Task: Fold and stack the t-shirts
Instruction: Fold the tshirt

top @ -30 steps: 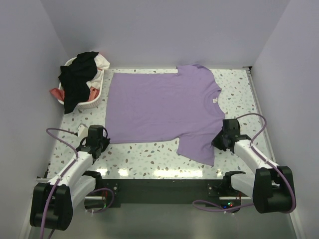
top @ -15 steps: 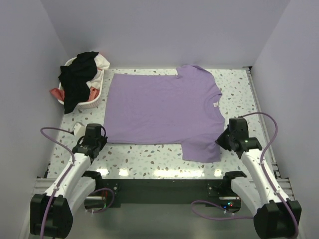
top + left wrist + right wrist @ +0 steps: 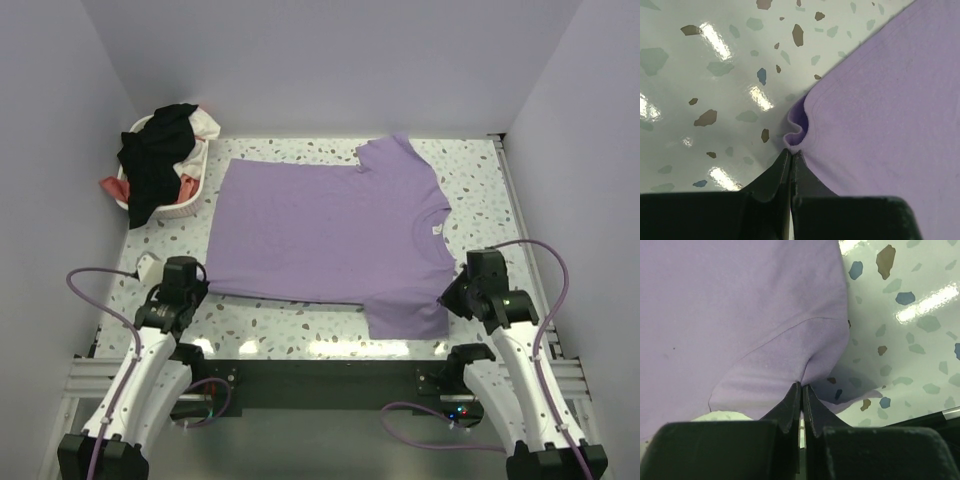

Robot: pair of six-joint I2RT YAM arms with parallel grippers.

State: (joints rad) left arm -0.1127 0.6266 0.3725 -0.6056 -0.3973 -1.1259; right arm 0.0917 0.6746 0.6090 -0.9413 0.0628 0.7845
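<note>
Top view: plain lavender purple short-sleeved t-shirt (image 3: 320,225) lies spread flat on the white speckled terrazzo table (image 3: 290,322). Neck opening points right, hem points left. A small white neck label (image 3: 436,230) shows at the collar. One sleeve sits toward the far wall, the other reaches the table's near edge.

Left gripper (image 3: 203,291) is at the near-left corner of the shirt. My left wrist view shows the black fingers (image 3: 771,177) pressed together on the very edge of the hem corner. The cloth bunches into a small curl just ahead of the tips, so the corner is pinched.

Right gripper (image 3: 447,297) is at the right edge of the near sleeve, close to the shoulder. In the right wrist view the jaws are pressed together on a fold of purple cloth. The edge is raised slightly off the table, with a shadow under it.

Both arms are stretched forward from their bases, one at each near corner of the garment.

Far-left corner: white plastic laundry basket (image 3: 187,209) just beside the shirt's hem side. It holds a heaped black t-shirt (image 3: 155,160) draped over the rim, a white t-shirt (image 3: 206,124) behind it, and a coral t-shirt (image 3: 188,185). I can't tell whether the coral cloth is one garment or more.
</note>
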